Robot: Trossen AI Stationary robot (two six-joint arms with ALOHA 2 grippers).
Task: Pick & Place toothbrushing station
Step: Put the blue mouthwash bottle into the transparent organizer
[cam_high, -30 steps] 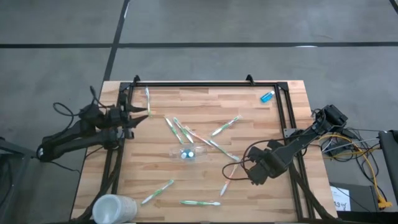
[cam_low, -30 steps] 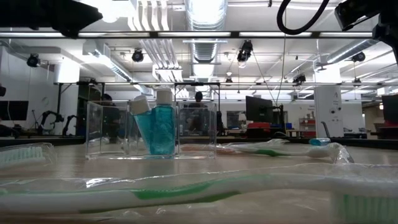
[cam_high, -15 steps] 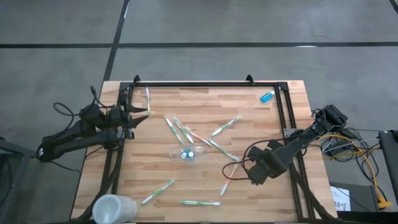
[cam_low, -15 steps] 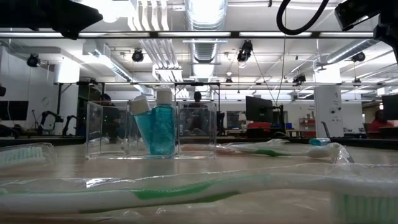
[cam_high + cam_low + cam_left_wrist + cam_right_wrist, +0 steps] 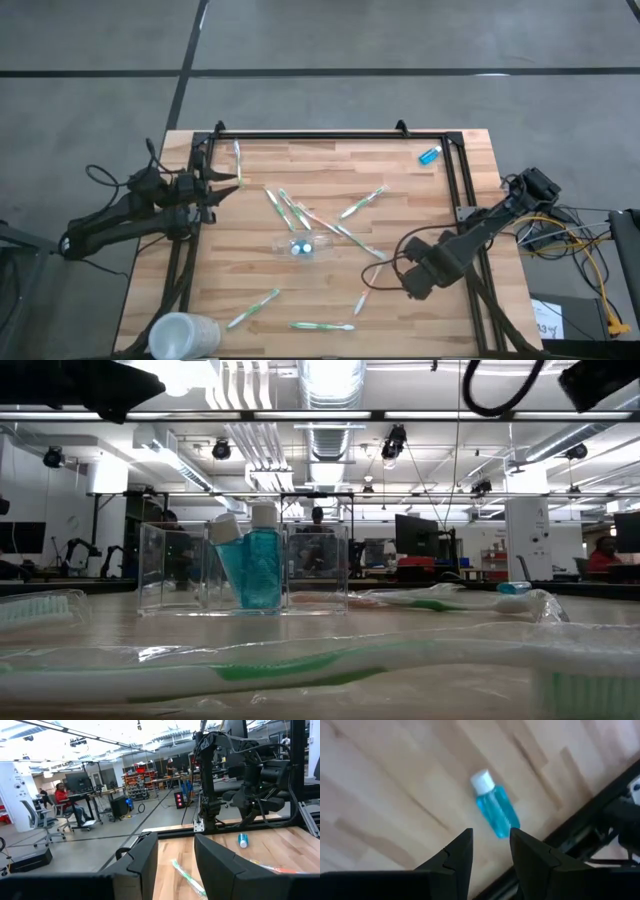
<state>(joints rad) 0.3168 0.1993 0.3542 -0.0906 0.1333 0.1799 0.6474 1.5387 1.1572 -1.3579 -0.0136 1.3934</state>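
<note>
The see-through holder (image 5: 303, 245) stands upright mid-table with two blue bottles (image 5: 262, 565) inside. Several green and white toothbrushes (image 5: 290, 208) lie flat around it. In the right wrist view a blue bottle with a white cap (image 5: 492, 812) lies on its side on the wood beside a black rail. My right gripper (image 5: 491, 847) hangs open above the bottle, pointing down and clear of it; in the high view it is over the table's right part (image 5: 408, 283). My left gripper (image 5: 175, 865) waits open and level at the table's left edge (image 5: 225, 185).
Another blue tube (image 5: 430, 155) lies at the far right corner. A frosted white cup (image 5: 185, 335) lies at the near left corner. A black frame rail (image 5: 462, 190) runs along the table's far and right sides. One wrapped toothbrush (image 5: 300, 665) lies near the front edge.
My right gripper has turned a little about its own axis while shifting slightly sideways. No object on the table has moved.
</note>
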